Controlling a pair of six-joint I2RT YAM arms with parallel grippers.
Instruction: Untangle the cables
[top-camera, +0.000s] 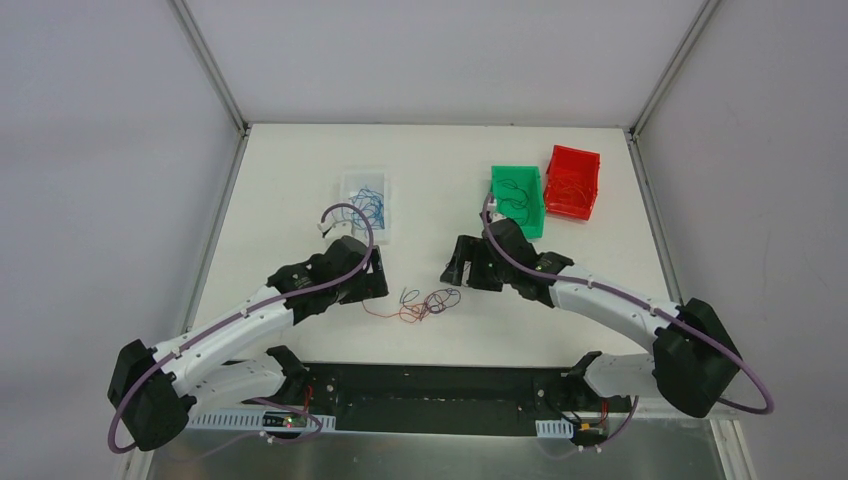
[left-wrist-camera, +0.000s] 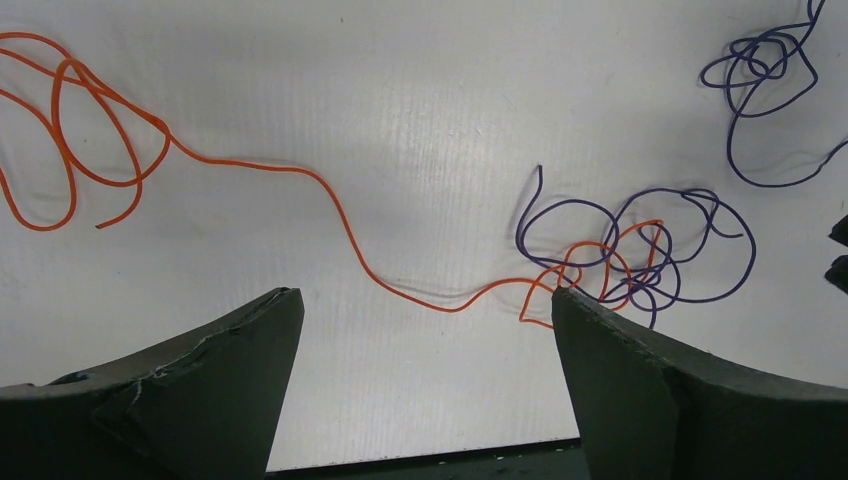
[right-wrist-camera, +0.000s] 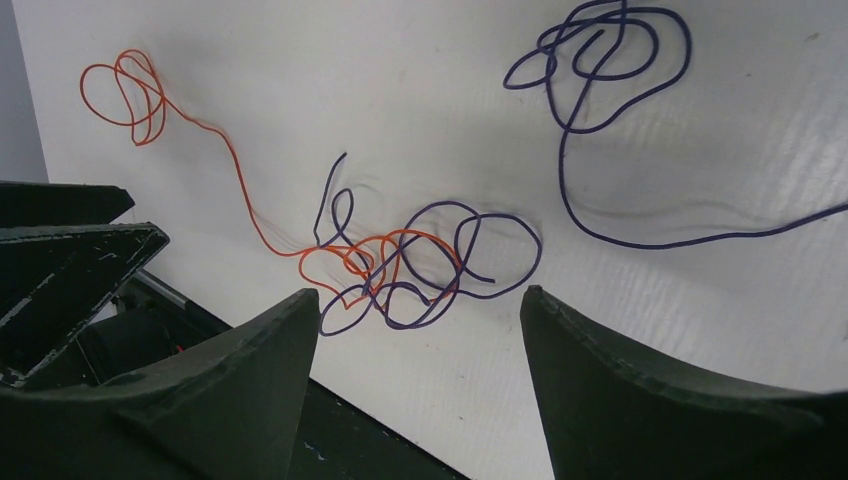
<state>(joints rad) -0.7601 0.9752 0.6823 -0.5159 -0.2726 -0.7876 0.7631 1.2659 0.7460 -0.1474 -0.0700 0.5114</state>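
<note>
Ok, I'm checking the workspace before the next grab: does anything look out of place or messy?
Yes: near the front of the table, a red cable and a purple cable are snarled together, their loops threaded through each other. A second purple cable lies loose beside them, apparently apart. Nothing looks damaged or spilled.

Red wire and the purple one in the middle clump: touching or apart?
Touching. Left wrist view shows the red wire looping through the purple wire's coils, crossing over them several times.
</note>
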